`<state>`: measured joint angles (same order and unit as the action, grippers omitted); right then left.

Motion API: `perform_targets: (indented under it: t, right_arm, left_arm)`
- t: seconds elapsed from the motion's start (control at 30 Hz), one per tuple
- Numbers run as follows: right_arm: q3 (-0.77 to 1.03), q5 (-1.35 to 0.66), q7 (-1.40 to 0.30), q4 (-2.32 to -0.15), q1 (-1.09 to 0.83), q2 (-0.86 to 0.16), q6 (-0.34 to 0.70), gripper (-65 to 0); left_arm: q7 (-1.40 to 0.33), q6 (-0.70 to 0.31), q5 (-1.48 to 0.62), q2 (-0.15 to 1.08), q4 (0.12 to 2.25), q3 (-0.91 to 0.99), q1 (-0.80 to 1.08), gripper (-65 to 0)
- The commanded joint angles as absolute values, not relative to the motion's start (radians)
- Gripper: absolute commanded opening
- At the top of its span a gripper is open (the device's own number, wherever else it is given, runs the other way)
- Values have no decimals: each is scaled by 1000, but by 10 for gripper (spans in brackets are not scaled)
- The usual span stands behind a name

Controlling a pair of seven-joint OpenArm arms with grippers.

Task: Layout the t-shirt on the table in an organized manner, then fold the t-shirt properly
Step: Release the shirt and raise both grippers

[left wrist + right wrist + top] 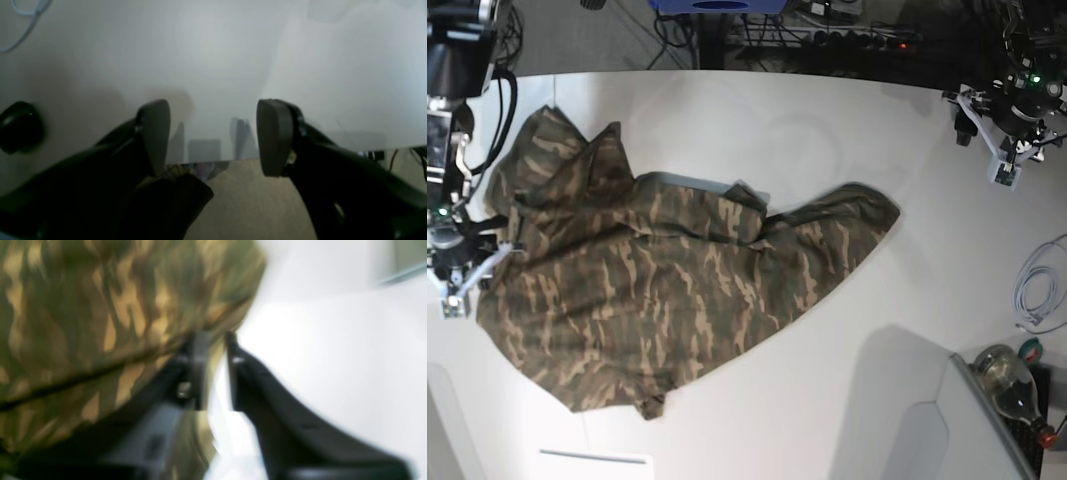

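The t-shirt is lying rumpled on the table, spreading over its left-centre part in base view, long axis running roughly from left to right. Right gripper is sitting at the shirt's edge w/ jaws slightly apart; can't tell if it's pinching cloth. Left gripper is hovering spread wide, holding nothing, well apart from the shirt.

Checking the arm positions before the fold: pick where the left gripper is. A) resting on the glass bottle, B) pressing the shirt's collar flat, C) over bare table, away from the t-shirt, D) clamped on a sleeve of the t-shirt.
C: the left gripper hangs open over the bare white table at its far corner, well apart from the t-shirt, with nothing between its pads.
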<state>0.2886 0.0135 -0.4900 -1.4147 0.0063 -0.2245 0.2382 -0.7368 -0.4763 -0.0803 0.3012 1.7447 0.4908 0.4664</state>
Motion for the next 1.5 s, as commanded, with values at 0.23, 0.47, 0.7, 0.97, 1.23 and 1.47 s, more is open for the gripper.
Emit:
perform_targets:
  t: [0.23, 0.47, 0.7, 0.97, 1.23, 1.47]
  right_arm:
    - [239, 5, -627, -1787, -229, -50, 246, -129]
    - [145, 5, -627, -1682, -246, -15, 166, -161]
    - [134, 4, -622, -1555, -197, -15, 157, -168]
    - [139, -1, -627, -1593, -234, -13, 157, -650]
    - [139, -1, -624, -1862, -429, -10, 159, -647]
    - [139, -2, -622, -1920, -524, -10, 160, -647]
  left_arm:
    - [-722, -473, -82, 314, 1764, 490, 453, -262]
    - [-722, -473, -82, 314, 1758, 496, 443, -262]
    - [-722, -473, -82, 314, 1758, 496, 444, -262]
    - [-722, -473, -82, 315, 1756, 493, 440, -262]
    - [-722, -476, -91, 312, 1755, 473, 437, -262]
    - [-722, -476, -171, 272, 1755, 242, 440, -262]
